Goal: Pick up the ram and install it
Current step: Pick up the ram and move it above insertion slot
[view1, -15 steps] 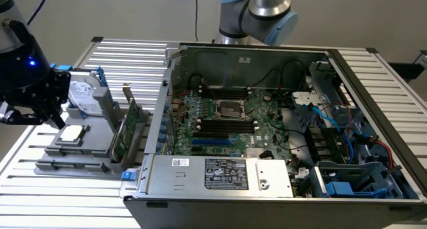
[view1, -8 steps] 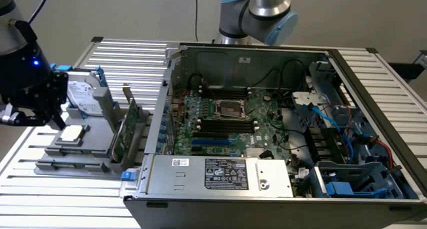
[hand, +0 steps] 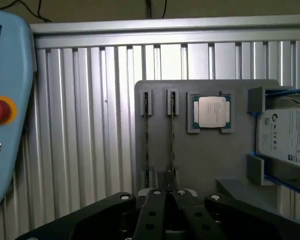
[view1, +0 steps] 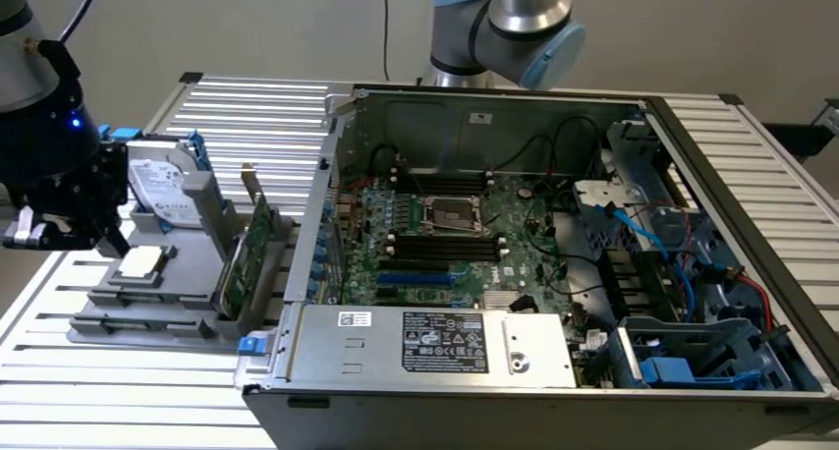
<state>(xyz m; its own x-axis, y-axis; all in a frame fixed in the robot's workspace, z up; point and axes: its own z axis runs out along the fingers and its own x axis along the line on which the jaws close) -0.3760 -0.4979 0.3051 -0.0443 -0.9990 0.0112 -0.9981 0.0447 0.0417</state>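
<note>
Over grey holder (hand: 205, 165): gripper (hand: 165, 196), jaws pressed together, lined along ram (hand: 172, 140).
Why on edge: slots keep ram upright for pinching.

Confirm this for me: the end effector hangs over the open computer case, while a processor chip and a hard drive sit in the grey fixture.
Not quite. The exterior view shows the end effector over the grey fixture, to the exterior view's left of the open computer case, not over the case. The processor chip and the hard drive do sit in the fixture.
</note>
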